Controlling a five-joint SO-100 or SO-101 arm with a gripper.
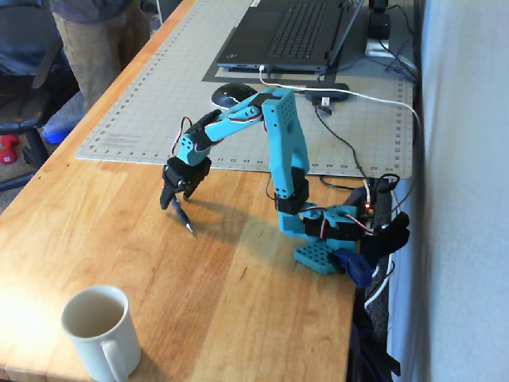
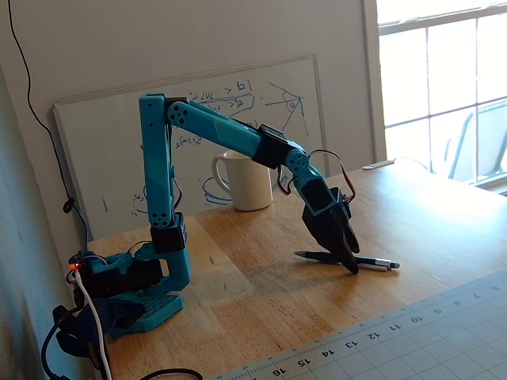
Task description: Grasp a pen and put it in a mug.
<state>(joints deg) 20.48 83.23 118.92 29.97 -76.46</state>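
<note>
— Fixed view check: where are you with the pen (image 2: pixel 348 259)?
— My gripper (image 2: pixel 348 264) is down over its middle, fingers closing around it — whether they grip yet, I cannot tell. It lies flat on the table (image 1: pixel 238 294).
— And the mug (image 1: pixel 98 330)?
— Well apart, empty. Lifting, carrying and dropping in all remain.

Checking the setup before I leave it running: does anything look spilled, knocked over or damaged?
Nothing stands out. The mug stands upright, the pen lies flat on the table, and the gripper is down over it.
</note>
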